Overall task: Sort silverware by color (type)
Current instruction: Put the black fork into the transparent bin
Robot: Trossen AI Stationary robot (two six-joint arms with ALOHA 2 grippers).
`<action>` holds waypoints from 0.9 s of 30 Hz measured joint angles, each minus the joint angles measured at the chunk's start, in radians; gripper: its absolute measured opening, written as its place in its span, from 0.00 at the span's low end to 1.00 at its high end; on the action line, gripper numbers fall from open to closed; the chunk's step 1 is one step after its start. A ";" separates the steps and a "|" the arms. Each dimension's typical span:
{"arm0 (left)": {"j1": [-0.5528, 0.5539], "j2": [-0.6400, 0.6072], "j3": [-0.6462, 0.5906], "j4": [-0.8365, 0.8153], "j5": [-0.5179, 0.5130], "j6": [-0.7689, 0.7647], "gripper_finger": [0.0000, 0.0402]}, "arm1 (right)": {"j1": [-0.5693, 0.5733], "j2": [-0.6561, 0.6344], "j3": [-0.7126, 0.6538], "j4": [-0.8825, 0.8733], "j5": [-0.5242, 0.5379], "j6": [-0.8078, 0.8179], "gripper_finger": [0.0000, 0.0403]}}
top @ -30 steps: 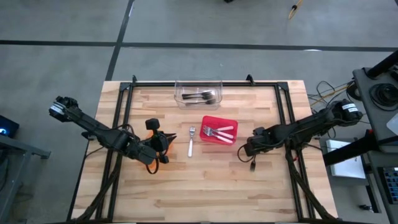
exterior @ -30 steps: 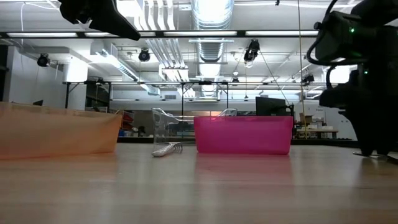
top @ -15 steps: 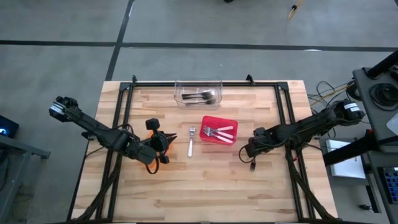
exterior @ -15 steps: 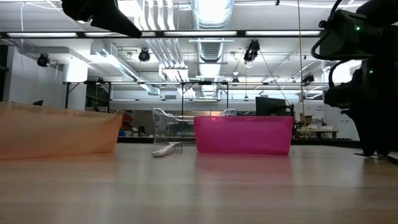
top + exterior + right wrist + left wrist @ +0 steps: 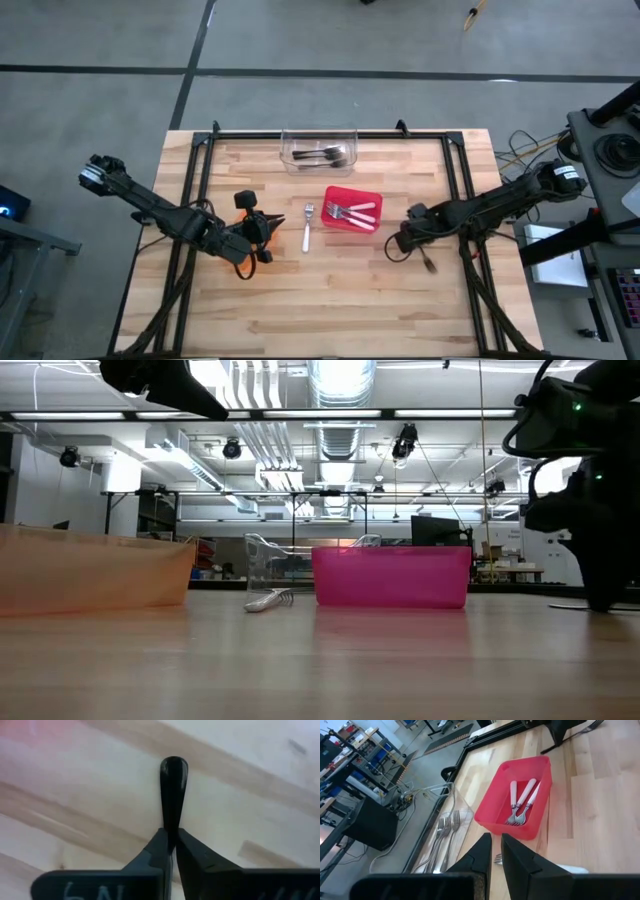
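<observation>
The wooden table (image 5: 330,300) carries two arms reaching in from either side. Ahead of the left gripper (image 5: 262,240) stands the red bin (image 5: 517,795), holding three white-handled forks (image 5: 522,802) side by side, their tines toward that gripper. Beyond the red bin, farther from both grippers at the table's back edge, is the clear bin (image 5: 320,148) with several dark forks (image 5: 445,832) inside. An orange bin (image 5: 95,570) shows in the low view, at its left, and under the left gripper in the high view.

Just in front of the left gripper, between it and the red bin, a lone white-handled fork (image 5: 307,228) lies flat on the wood. The left gripper is held well above the table with its fingers (image 5: 517,857) pressed nearly together and nothing between them.

The right gripper (image 5: 405,240) sits on the far side of the red bin, near the right frame rail. Its fingers (image 5: 157,852) pinch a black utensil (image 5: 172,787), whose rounded handle end sticks out past the tips over the table. Its working end has tines, so it is a fork.
</observation>
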 joint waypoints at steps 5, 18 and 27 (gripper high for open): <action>0.000 0.000 0.000 0.028 0.000 -0.003 0.06 | -0.001 -0.003 0.010 0.004 0.024 -0.055 0.04; 0.000 0.000 0.000 0.109 0.000 0.002 0.06 | -0.001 -0.053 0.058 -0.017 0.056 -0.217 0.03; 0.000 0.000 0.000 0.147 0.000 0.005 0.06 | 0.030 -0.122 0.056 -0.061 -0.016 -0.245 0.02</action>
